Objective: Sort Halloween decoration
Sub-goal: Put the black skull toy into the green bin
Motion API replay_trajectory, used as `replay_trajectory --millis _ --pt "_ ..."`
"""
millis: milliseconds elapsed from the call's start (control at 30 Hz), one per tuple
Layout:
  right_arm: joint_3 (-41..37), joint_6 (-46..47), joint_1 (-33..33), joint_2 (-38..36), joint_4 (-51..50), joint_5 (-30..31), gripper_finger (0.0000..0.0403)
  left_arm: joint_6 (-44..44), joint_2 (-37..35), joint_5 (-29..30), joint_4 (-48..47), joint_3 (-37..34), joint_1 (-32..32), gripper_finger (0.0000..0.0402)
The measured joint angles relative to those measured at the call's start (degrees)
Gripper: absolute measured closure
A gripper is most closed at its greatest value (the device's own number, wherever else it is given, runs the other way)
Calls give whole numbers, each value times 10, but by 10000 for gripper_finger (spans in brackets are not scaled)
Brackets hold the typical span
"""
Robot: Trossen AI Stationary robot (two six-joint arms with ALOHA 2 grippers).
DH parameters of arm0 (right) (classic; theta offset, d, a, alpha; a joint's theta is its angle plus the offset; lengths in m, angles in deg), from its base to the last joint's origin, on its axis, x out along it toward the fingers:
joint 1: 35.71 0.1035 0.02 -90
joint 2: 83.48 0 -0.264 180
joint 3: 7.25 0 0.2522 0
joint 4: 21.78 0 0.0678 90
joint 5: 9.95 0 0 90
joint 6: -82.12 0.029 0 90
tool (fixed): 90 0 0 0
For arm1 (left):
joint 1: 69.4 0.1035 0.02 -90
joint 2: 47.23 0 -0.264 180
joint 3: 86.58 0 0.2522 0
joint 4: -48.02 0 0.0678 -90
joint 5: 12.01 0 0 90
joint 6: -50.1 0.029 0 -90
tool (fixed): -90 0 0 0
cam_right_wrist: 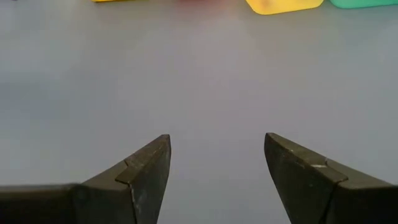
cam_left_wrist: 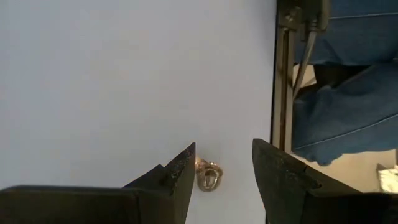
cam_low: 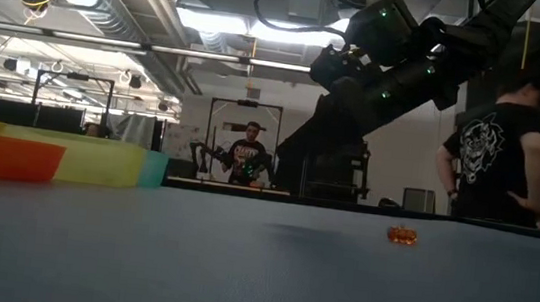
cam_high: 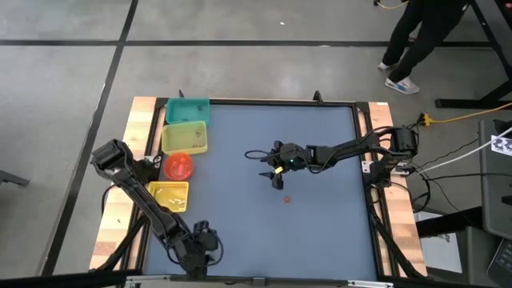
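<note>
One small round orange Halloween decoration [cam_high: 288, 200] lies on the blue table mat, right of the middle; it also shows in the low view [cam_low: 402, 234]. Near the table's front edge lies a tiny pale golden trinket [cam_left_wrist: 209, 176]. My left gripper [cam_left_wrist: 224, 162] hovers over it, open, with a finger on either side and apart from it. In the high view that gripper [cam_high: 200, 254] is at the near edge, left of centre. My right gripper [cam_right_wrist: 217, 155] stands open above the middle of the mat [cam_high: 274, 164] with nothing between its fingers.
Along the mat's left side stand a teal bin [cam_high: 186, 110], a yellow bin [cam_high: 185, 136], a round red bin [cam_high: 178, 166] and a second yellow bin [cam_high: 169, 194]. The table's near edge [cam_left_wrist: 280, 93] lies close by my left gripper, with a person's jeans [cam_left_wrist: 348, 93] beyond it.
</note>
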Motion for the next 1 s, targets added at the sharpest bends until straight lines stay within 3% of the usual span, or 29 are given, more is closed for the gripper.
replay_trajectory --millis 533,667,1000 --pt "0 0 0 0 -13 1 144 0 39 13 -18 0 -31 259" --pt "0 0 0 0 -13 1 144 0 39 42 -22 0 -31 259" --pt "0 0 0 0 -12 1 144 0 39 36 -20 0 -37 259"
